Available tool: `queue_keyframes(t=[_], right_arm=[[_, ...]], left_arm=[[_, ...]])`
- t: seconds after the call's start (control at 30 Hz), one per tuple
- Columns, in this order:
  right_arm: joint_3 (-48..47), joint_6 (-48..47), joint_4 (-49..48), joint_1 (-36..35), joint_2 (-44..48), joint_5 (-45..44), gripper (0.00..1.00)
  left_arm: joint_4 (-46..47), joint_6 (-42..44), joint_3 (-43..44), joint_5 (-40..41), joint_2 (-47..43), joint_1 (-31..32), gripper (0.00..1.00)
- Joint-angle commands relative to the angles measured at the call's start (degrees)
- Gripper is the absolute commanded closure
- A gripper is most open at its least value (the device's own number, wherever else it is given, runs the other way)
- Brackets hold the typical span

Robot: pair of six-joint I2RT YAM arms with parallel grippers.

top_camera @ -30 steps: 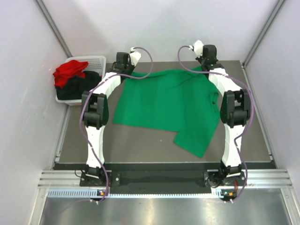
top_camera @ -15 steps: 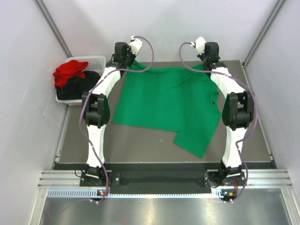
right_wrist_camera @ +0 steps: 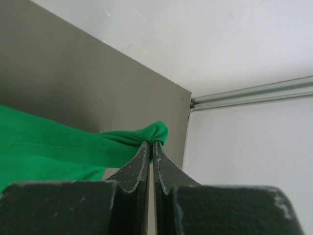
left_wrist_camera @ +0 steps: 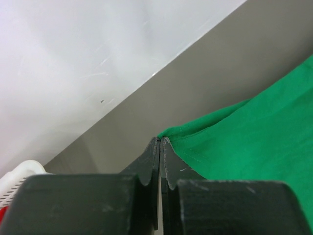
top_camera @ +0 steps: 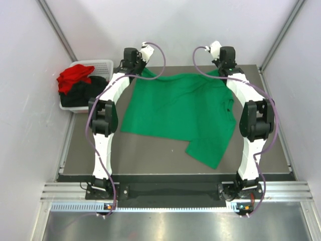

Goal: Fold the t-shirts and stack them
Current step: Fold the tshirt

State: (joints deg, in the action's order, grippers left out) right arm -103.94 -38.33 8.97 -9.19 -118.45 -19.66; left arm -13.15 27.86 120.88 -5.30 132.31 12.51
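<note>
A bright green t-shirt [top_camera: 180, 110] lies spread over the dark table, one part reaching toward the near right. My left gripper [top_camera: 139, 69] is shut on its far left corner [left_wrist_camera: 168, 132]. My right gripper [top_camera: 220, 70] is shut on its far right corner, where the cloth bunches at the tips [right_wrist_camera: 157, 131]. Both hold the far edge near the back of the table. A red t-shirt [top_camera: 73, 77] and a black t-shirt [top_camera: 85, 90] lie crumpled in the white basket [top_camera: 103, 65] at the far left.
The back wall [left_wrist_camera: 73, 58] stands just beyond both grippers. A metal rail [right_wrist_camera: 254, 90] runs along the right wall's corner. The table's bare grey surface [top_camera: 150, 155] shows near the arm bases, and the basket rim [left_wrist_camera: 19, 174] shows low in the left wrist view.
Both grippers have lifted the green shirt's far corners a little higher. The basket's contents have not moved.
</note>
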Motion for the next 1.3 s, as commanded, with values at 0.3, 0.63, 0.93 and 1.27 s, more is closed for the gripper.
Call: queue_keyframes(t=[0.3, 0.63, 0.93, 1.27], right_arm=[[0.5, 1.0, -0.4, 0.8, 0.8, -1.1, 1.0], [3.6, 2.2, 1.7, 1.5, 3.4, -0.6, 1.0], [11.4, 3.6, 4.5, 1.7, 11.3, -0.2, 1.0], [19.6, 6.8, 9.7, 0.8, 21.0, 1.3, 1.0]], left_arm=[[3.4, -0.1, 0.1, -0.8, 6.2, -0.3, 1.0], [3.9, -3.1, 4.4, -0.6, 7.2, -0.3, 1.0], [4.1, -0.7, -5.3, -2.8, -4.7, -1.7, 1.0], [2.3, 0.4, -13.6, -5.0, -10.8, -2.6, 1.0]])
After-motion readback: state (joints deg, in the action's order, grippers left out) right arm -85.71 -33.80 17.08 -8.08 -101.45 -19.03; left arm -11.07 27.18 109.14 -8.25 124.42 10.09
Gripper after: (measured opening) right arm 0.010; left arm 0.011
